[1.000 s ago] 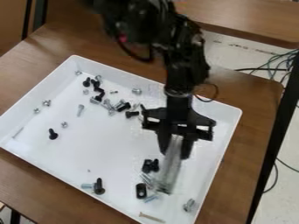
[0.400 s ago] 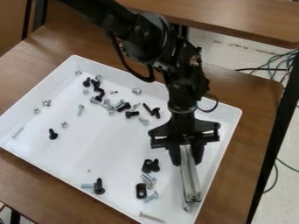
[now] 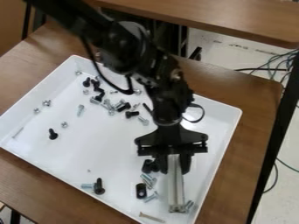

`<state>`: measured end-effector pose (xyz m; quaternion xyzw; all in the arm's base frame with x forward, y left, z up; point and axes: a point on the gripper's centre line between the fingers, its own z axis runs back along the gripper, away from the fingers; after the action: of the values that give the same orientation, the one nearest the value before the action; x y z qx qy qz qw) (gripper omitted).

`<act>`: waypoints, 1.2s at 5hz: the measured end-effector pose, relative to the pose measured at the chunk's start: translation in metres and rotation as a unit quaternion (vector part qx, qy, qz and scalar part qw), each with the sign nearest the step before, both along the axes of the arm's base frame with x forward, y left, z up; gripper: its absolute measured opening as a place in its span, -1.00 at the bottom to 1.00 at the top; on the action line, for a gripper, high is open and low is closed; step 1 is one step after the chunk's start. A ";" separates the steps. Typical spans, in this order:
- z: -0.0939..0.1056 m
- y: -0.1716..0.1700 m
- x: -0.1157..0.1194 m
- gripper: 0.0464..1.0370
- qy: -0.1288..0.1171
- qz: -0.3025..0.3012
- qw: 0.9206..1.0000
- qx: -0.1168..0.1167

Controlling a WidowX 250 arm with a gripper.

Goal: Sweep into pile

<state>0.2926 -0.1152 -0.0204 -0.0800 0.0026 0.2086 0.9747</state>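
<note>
One black two-finger gripper (image 3: 174, 167) pinches one long silver grooved metal bar (image 3: 175, 190) between its fingers, toward 5 o'clock in one white rectangular plastic tray (image 3: 99, 153). By the clock around the tray's middle: one black bolt (image 3: 53, 134) at 9; two small silver nuts (image 3: 46, 103) at 10; one black screw (image 3: 99, 187) and one short silver bolt (image 3: 87, 186) at 7; one long pale screw (image 3: 152, 217) and one black slotted piece (image 3: 141, 190) between 5 and 6. A mixed black-and-silver cluster (image 3: 108, 105) near 12 is too tangled to count.

The tray sits on a brown wooden table (image 3: 257, 100); another wooden tabletop (image 3: 234, 17) stands at 1, pale floor (image 3: 234, 52) and cables (image 3: 280, 65) at 2.

From the fingers, the bar runs toward 6; one silver bolt (image 3: 189, 204) lies just beside its lower end, at 3.
</note>
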 end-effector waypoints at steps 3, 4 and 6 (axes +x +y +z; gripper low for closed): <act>-0.017 0.001 0.002 -0.37 0.038 -0.078 0.996 0.019; -0.021 0.022 0.004 -0.37 0.048 -0.096 0.994 0.035; -0.026 0.102 0.017 -0.37 0.058 -0.199 0.974 0.094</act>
<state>0.3093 -0.0135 -0.0463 0.0263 0.0558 0.0142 0.9980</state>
